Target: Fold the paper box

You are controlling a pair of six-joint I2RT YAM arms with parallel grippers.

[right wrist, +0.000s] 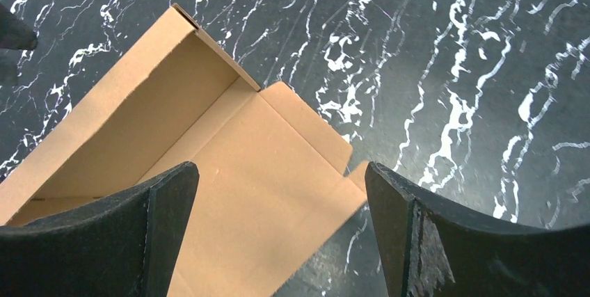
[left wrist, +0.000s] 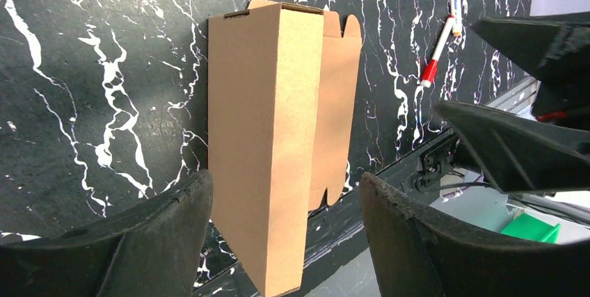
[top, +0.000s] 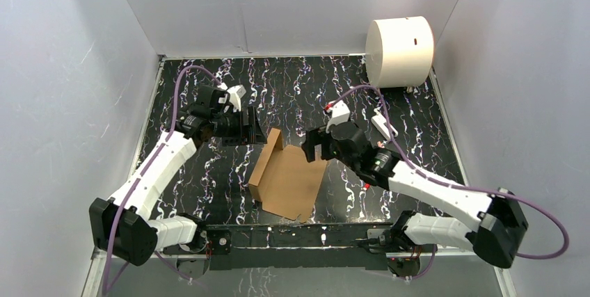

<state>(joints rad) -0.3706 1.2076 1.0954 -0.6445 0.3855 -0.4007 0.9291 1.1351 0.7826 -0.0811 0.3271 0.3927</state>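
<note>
Quick look at where we're at. The paper box (top: 285, 182) lies roughly in the middle of the black marbled worktop (top: 299, 88), between our two arms. It's only partly formed: one long side panel stands upright along its left edge, and the rest of the sheet lies flat with its notched flaps spread toward the right and the near side.

Our left pincer (left wrist: 285, 177) sits just beside the far-left end of the box, by that raised panel. From its wrist view the fingers (left wrist: 160, 234) are spread wide and the upright panel shows in the gap between them, but they aren't clamped on it (we can't tell whether either pad brushes the cardboard).

Our right pincer (right wrist: 282, 168) hangs over the far-right part of the box, looking down at the flat inside face and the standing wall. Its fingers are spread about as wide as they go, with nothing gripped.

Other bits: a big white cylinder (top: 399, 51) lies on its side in the far-right corner, well apart from the box. A white pen with a red cap (left wrist: 437, 52) lies on the worktop past the box in the left wrist view.
</note>
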